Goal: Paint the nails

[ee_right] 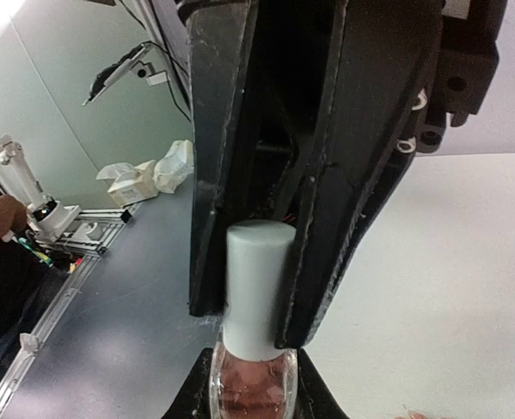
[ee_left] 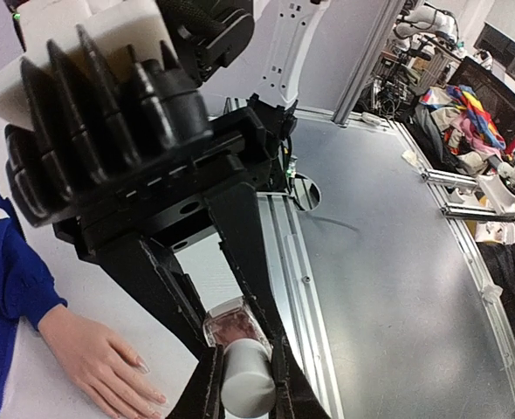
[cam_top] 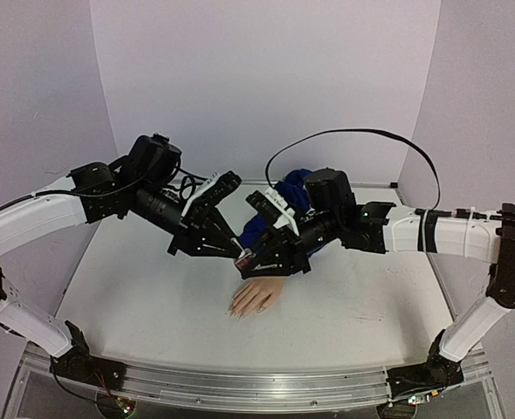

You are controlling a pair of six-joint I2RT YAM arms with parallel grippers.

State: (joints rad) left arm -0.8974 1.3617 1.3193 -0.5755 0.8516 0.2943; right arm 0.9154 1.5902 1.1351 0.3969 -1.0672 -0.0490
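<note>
A beige mannequin hand (cam_top: 259, 294) with a blue sleeve (cam_top: 288, 196) lies palm down on the white table, its nails (cam_top: 237, 311) pointing toward the front. Just above it, my two grippers meet on a small pinkish polish bottle (cam_top: 243, 258). My left gripper (cam_top: 236, 250) is shut on the white cap (ee_left: 244, 380). My right gripper (cam_top: 251, 262) is shut on the glass body (ee_right: 256, 388). The cap (ee_right: 257, 279) is seated on the bottle. In the left wrist view the hand (ee_left: 87, 353) and its nails (ee_left: 142, 368) lie to the left of the bottle (ee_left: 234, 321).
The white table (cam_top: 153, 297) ends at an aluminium rail (cam_top: 240, 384) along the front. A black cable (cam_top: 362, 133) loops above the right arm. White walls close the back and both sides.
</note>
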